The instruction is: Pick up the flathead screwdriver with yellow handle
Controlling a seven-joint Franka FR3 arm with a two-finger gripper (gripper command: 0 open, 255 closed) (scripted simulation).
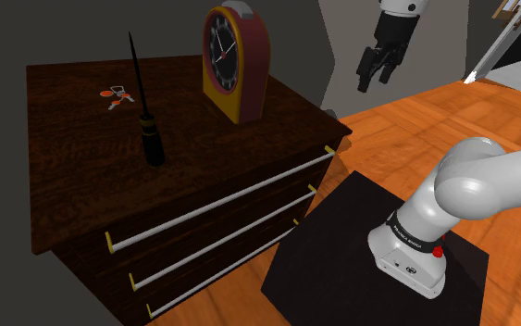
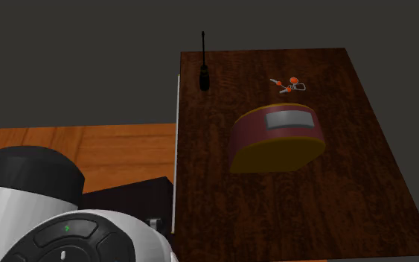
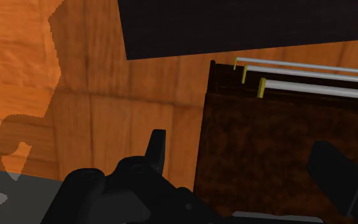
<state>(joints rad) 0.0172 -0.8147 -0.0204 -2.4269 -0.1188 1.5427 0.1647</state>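
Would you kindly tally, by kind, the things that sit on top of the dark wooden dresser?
Black screwdriver, standing upright: 1
Red and yellow clock: 1
Bunch of keys with orange-red heads: 1
Total: 3

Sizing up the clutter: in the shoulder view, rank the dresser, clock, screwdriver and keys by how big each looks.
Largest to smallest:
Dresser
Clock
Screwdriver, about as tall as the clock but far thinner
Keys
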